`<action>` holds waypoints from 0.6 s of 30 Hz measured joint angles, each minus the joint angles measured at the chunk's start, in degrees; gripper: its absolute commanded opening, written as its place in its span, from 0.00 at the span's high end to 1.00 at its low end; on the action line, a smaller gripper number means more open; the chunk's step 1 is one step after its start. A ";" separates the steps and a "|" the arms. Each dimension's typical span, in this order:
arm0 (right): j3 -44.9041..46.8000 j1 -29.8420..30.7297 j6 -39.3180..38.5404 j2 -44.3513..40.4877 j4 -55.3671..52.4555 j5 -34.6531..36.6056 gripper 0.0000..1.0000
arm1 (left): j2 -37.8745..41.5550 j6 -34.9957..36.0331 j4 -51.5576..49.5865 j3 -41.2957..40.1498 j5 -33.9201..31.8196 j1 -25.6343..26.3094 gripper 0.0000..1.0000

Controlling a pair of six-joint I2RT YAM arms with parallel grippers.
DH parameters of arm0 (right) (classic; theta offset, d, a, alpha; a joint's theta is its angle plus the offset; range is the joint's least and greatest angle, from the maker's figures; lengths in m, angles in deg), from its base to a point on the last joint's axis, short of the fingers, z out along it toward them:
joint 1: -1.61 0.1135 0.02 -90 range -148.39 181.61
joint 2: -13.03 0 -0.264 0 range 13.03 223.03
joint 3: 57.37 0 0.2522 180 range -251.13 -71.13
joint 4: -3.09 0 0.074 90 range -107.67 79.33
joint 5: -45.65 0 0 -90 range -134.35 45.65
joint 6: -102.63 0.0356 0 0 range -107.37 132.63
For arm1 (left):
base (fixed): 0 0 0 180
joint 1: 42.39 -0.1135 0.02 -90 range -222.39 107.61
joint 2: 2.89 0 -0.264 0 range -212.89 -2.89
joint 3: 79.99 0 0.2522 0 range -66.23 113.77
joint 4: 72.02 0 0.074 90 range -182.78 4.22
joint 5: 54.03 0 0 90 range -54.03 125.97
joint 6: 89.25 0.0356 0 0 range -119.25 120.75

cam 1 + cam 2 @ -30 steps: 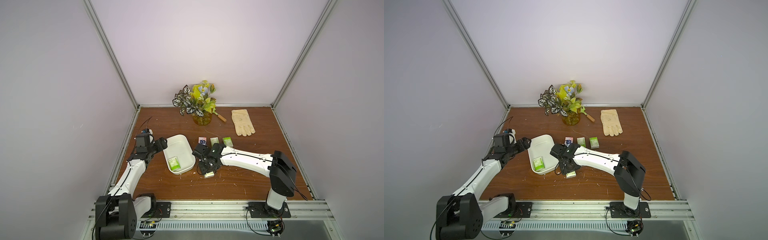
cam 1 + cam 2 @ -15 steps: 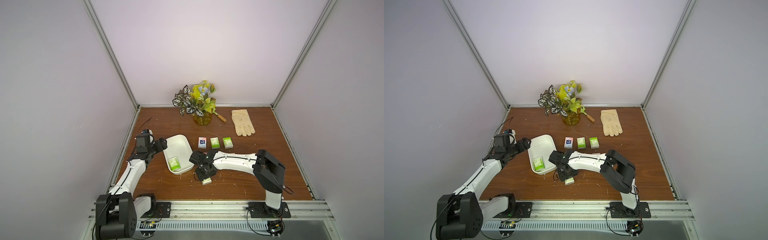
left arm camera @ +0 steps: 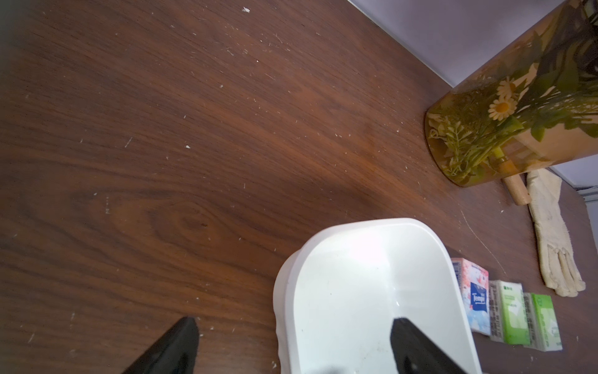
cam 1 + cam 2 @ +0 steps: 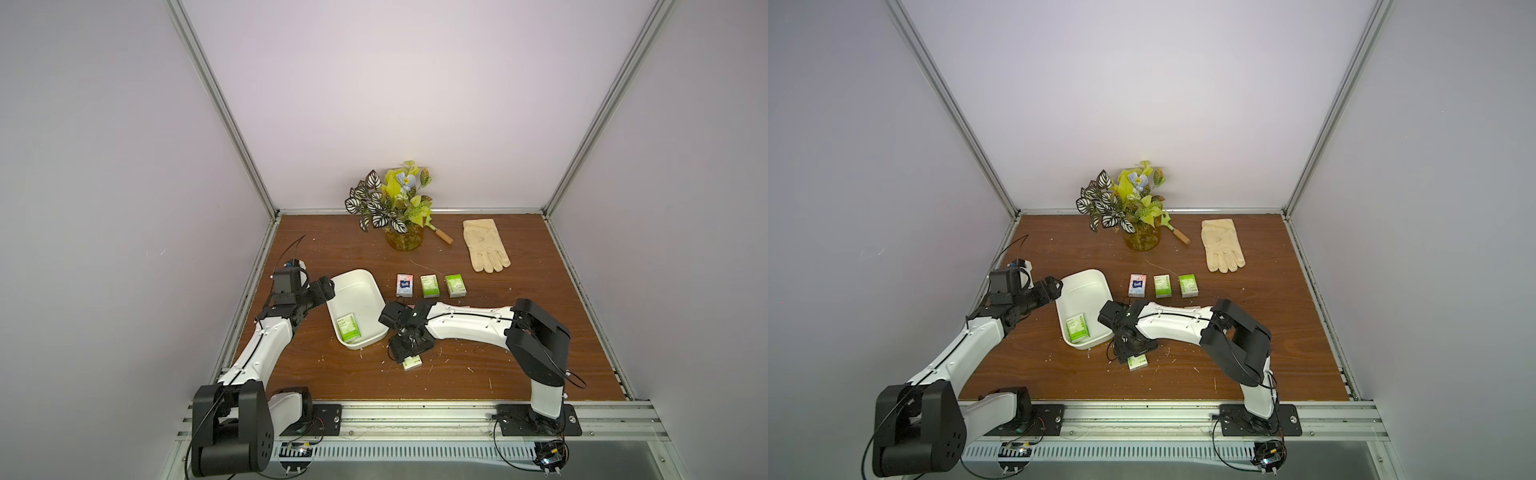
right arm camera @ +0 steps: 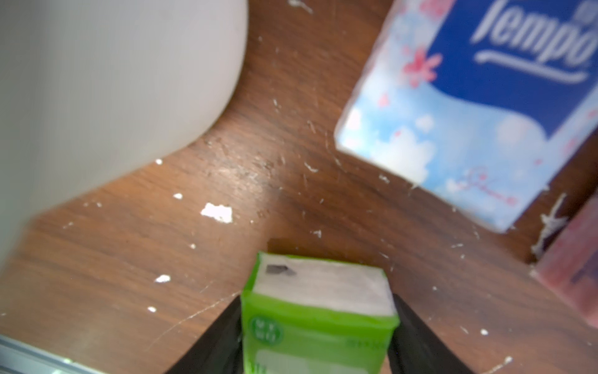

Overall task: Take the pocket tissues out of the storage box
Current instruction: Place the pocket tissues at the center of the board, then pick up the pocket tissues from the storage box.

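Observation:
The white storage box (image 4: 358, 291) lies left of centre on the table, with one green pocket tissue packet (image 4: 347, 327) in its near end. My left gripper (image 3: 293, 320) is open at the box's far left corner, one finger inside the rim and one outside. Just right of the box's near end, my right gripper (image 5: 317, 299) is opening around a green packet (image 5: 318, 311), low at the table (image 4: 412, 363). Beyond my right arm, a pink-and-blue packet (image 4: 404, 285) and two green packets (image 4: 429, 286) lie in a row. Another pink-and-blue packet (image 5: 469, 107) lies near the right gripper.
An amber plant pot (image 4: 404, 239) stands at the back, with a wooden-handled tool (image 4: 442, 236) beside it. A cream glove (image 4: 486, 246) lies at the back right. Walls close in three sides, and a metal rail (image 4: 415, 419) runs along the front edge.
My right gripper has carried the green packet a little toward the front edge and down to the table beside the box. The left arm has not moved.

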 measured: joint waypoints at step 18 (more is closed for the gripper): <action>-28.96 0.22 -8.57 0.98 -8.55 3.89 0.15 | -3.50 0.66 -0.48 1.38 2.60 -0.02 0.21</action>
